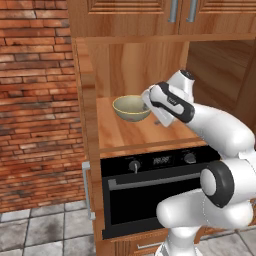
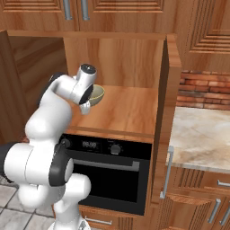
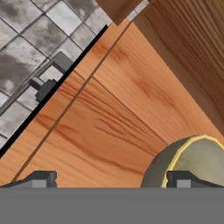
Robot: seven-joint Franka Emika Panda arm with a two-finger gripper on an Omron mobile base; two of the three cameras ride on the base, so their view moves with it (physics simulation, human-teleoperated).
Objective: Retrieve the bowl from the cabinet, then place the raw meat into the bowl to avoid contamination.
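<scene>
While gripper (image 3: pixel 110 179) is held wide open over cabinet (image 1: pixel 90 100) shelf, bowl (image 3: pixel 192 164) sits just under one fingertip; rim could be clipped & bowl shoved off-center if lowered w/o recentering.

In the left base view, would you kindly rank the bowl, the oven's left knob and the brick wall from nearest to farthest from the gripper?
From the gripper:
1. The bowl, just left of it on the cabinet shelf.
2. The oven's left knob, below the shelf.
3. The brick wall, far left.
</scene>
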